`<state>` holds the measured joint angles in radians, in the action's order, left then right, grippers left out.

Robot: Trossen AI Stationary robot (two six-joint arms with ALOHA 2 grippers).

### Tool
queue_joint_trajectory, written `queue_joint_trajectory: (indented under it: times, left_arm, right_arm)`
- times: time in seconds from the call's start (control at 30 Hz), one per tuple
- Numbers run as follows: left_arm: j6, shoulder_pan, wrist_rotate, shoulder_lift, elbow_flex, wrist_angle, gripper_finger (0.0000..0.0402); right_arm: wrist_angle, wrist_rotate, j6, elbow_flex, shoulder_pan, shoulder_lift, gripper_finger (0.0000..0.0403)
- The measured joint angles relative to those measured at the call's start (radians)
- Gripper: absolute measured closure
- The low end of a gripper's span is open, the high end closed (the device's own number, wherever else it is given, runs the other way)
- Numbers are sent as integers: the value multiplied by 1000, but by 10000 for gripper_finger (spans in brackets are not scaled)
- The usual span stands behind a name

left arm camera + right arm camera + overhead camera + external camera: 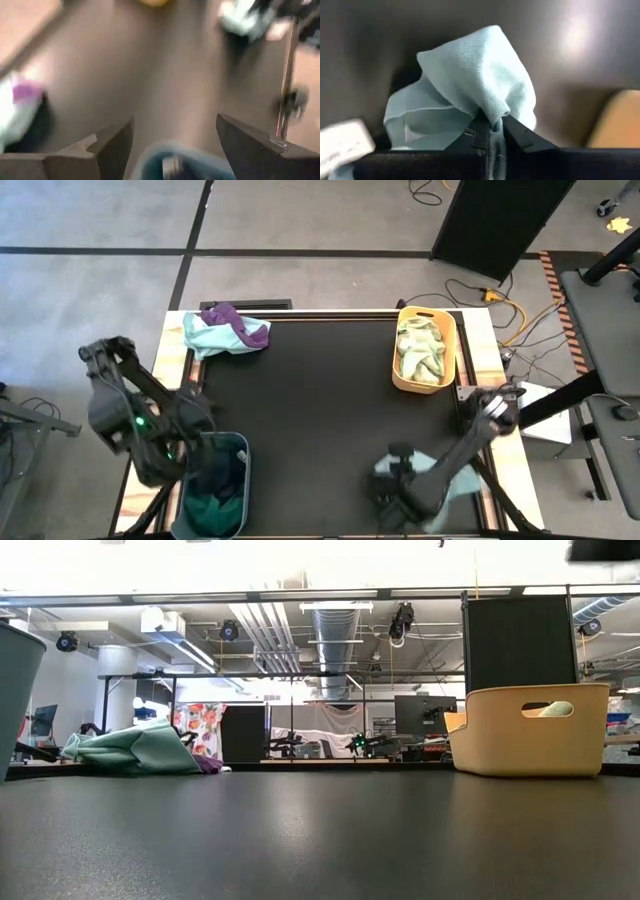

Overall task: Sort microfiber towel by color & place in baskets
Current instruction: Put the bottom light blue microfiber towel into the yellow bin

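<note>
While the right pincer pinches a fold of a light blue towel at the near right corner of the tabletop, the step in hand looks like a pick-up for sorting. In the right wrist view the two fingers are closed tight on the cloth, which bunches up above them with a white tag off to one side.

The left pincer hangs over the teal basket at the near left corner, fingers spread wide and holding nothing; dark green cloth lies inside that basket.

A yellow basket stands near the far right corner with pale green towels in it. A loose heap of a light blue and a purple towel waits at the far left corner.

Next, I judge, the right arm must carry the towel to whichever basket suits its colour. Which basket that is remains unclear, since neither holds a light blue towel yet.
</note>
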<state>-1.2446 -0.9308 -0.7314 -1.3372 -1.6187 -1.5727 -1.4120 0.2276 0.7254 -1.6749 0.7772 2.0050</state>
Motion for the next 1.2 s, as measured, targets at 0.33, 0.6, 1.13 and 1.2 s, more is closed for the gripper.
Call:
queue_joint_trajectory:
  times: [0.33, 0.6, 1.13, 1.2]
  left_arm:
    - [343, 98, -515, 164, -55, 1, 135]
    - [530, 213, -628, 325, -55, 1, 135]
    - [546, 233, -797, 467, -55, 84, 135]
    - [532, 233, -839, 461, -55, 92, 135]
  right_arm:
    - [-155, 451, 34, 0, -285, -421, 392]
    - [-96, 803, 19, 0, -623, -760, 391]
    - [136, 570, -24, 101, -804, -986, 390]
    - [165, 532, 22, 128, -804, -973, 390]
